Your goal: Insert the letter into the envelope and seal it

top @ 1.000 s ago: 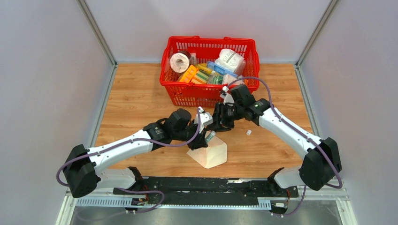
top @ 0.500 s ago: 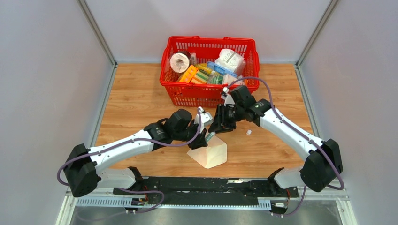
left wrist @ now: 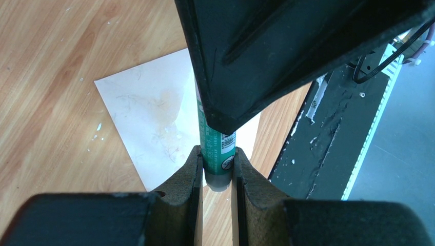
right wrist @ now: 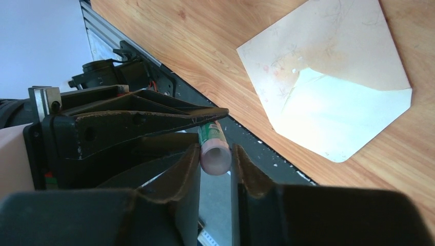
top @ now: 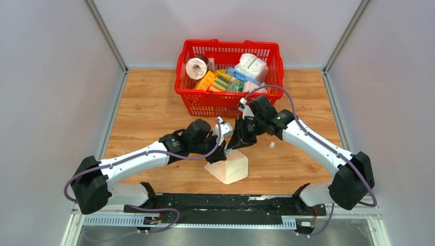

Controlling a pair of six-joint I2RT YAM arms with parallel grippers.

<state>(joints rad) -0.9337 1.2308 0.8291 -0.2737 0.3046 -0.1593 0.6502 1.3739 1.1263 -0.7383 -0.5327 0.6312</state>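
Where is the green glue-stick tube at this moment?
The green plastic tube is held mid-air between both claws, left claw on its body and right claw on its pale end, above the tan paper envelope.

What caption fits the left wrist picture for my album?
Left jaws clamp a green glue stick above the envelope.

The bench (top: 154,107) is surfaced in matt wood grain. The envelope (top: 231,166) is made of matt tan paper, stained and scuffed. The glue stick (left wrist: 218,148) is wrapped in a glossy green label. The jaws are finished dull black and look worn. The far basket (top: 228,42) is moulded in red plastic.
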